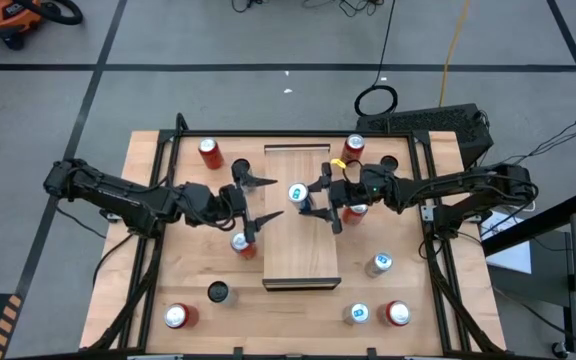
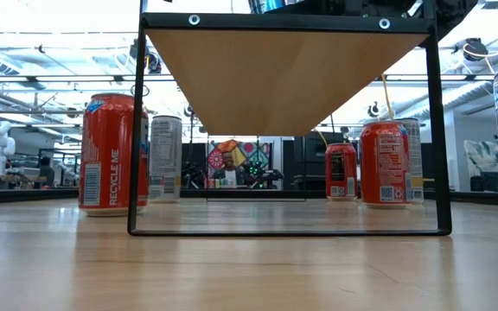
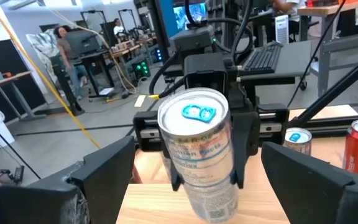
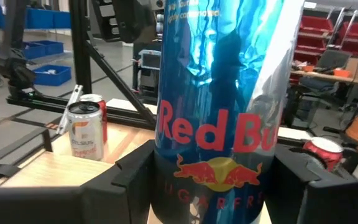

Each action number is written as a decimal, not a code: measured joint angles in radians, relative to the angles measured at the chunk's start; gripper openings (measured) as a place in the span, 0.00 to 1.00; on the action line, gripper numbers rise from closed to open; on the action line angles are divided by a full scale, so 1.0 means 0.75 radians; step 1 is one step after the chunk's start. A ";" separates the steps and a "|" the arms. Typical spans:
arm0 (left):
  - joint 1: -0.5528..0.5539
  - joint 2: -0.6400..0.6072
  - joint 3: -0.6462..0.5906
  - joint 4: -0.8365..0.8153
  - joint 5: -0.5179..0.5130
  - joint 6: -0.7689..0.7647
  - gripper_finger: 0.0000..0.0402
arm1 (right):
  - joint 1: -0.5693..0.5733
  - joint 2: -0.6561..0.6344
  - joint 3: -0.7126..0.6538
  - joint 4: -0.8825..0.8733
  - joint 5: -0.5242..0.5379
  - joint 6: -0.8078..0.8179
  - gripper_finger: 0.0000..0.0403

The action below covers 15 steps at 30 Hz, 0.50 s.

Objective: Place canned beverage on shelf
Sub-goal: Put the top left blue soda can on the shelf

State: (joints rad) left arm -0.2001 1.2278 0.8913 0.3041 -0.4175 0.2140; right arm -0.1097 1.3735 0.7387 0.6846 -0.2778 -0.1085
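Can (image 1: 297,194) upright over shelf (image 1: 301,258), in right pincer (image 1: 318,198).

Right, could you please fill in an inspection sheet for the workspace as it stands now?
Surface: pale wooden tabletop in a black frame.
Job's things: shelf at mid-table; silver-blue can upright over it.
Clutter: red cans and silver cans scattered on the tabletop around the shelf.
Grippers: right tool shut on the silver-blue can; left tool open at the shelf's left edge, holding nothing.
Cables: yellow cable and black cable loop on the floor.
Surroundings: keyboard to the right of the table; orange vacuum on the floor; a person at desks beyond.
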 joint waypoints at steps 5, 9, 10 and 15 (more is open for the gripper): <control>0.004 0.000 0.000 0.002 0.000 -0.024 0.88 | 0.004 -0.001 0.000 0.001 -0.022 0.035 0.51; 0.016 0.000 0.000 0.002 -0.016 -0.057 0.88 | 0.009 -0.001 0.000 -0.001 -0.022 0.060 0.51; 0.022 0.000 0.000 0.002 -0.029 -0.083 0.88 | 0.010 -0.001 0.000 -0.001 -0.022 0.063 0.51; 0.031 0.000 0.000 0.002 0.033 -0.138 0.88 | 0.016 -0.001 0.000 -0.001 -0.022 0.089 0.51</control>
State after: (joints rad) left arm -0.1769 1.2278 0.8913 0.3058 -0.3929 0.1108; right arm -0.0979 1.3731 0.7387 0.6839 -0.2943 -0.0420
